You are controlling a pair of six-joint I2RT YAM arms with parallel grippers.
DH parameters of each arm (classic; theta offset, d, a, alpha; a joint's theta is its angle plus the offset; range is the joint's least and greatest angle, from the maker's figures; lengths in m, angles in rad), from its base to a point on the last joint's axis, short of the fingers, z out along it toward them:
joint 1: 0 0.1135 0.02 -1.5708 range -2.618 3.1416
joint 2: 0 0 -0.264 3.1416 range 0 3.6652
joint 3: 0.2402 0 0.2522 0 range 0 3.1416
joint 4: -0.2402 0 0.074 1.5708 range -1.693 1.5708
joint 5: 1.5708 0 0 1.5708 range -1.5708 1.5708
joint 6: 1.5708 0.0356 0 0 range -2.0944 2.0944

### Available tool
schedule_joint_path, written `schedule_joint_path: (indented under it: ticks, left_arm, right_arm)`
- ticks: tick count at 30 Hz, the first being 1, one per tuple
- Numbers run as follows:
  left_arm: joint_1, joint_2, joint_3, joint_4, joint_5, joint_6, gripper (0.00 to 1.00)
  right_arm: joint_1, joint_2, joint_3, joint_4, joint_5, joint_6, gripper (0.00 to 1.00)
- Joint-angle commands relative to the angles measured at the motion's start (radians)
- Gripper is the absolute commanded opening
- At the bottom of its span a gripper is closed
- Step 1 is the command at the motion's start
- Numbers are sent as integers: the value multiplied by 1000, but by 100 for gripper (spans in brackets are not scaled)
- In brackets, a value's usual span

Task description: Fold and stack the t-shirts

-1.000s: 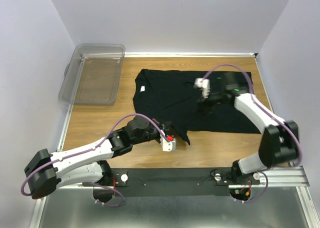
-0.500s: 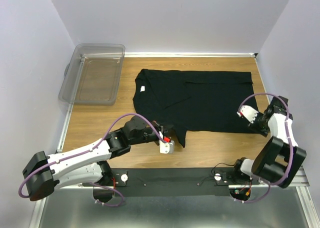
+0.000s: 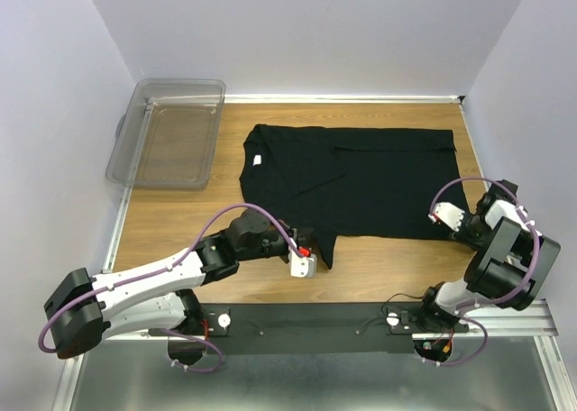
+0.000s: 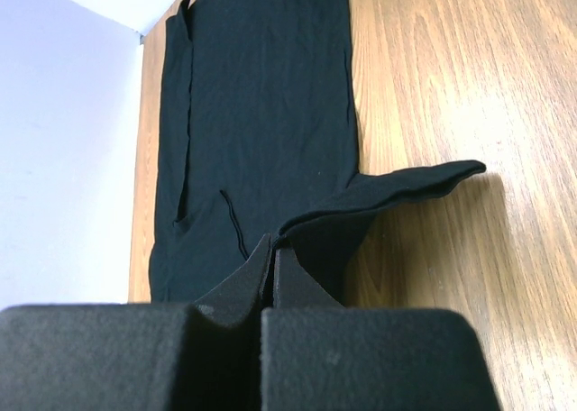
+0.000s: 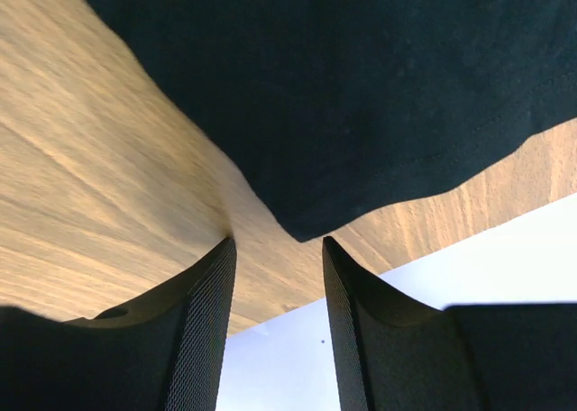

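One black t-shirt (image 3: pixel 361 181) lies spread flat on the wooden table (image 3: pixel 180 222), its white neck label (image 3: pixel 259 161) at the left. My left gripper (image 3: pixel 313 251) is shut on the shirt's near sleeve edge. In the left wrist view the closed fingertips (image 4: pixel 270 247) pinch the cloth, and the sleeve flap (image 4: pixel 406 184) rises off the wood. My right gripper (image 3: pixel 462 231) sits low at the shirt's near right corner. Seen from the right wrist, that gripper (image 5: pixel 278 242) is open, with the hem corner (image 5: pixel 302 222) just ahead of the gap and nothing between the fingers.
A clear plastic bin (image 3: pixel 167 141) stands at the table's far left. Pale walls close in the left, back and right sides. Bare wood shows along the near edge (image 3: pixel 388 267) between the two arms.
The right arm swung from over the shirt's middle down to its near right corner, and its jaws narrowed. The left gripper kept its hold on the sleeve and hardly moved.
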Motion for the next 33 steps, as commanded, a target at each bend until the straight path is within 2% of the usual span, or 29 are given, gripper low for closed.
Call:
schedule_joint_path:
  ticks: [1,7,11,14,20,23,27,32,33]
  left_arm:
    - [-7,5,-11,3,25,-13,0]
    - [-6,7,-10,6,28,-16,0]
    - [-6,7,-11,6,27,-18,0]
    - [-4,10,-11,7,27,-18,0]
    - [-3,13,-8,7,30,-19,0]
    - [1,14,-5,7,41,-26,0]
    - [5,13,-5,12,48,-29,0]
    - [17,7,-7,26,65,-45,0]
    - [22,5,-8,30,71,-58,0]
  right_arm:
    - [-8,53,-6,47,-21,-22,50]
    - [-8,107,3,77,-37,-20,47]
    - [-8,101,-5,77,-68,-54,46]
    - [-8,93,-15,75,-94,-72,41]
    - [-8,81,-35,75,-134,-88,39]
    - [-7,79,-38,72,-151,-88,33]
    - [-7,91,-38,61,-168,-86,19]
    - [-8,98,-17,31,-162,-63,6]
    - [-8,98,-6,17,-147,-60,1]
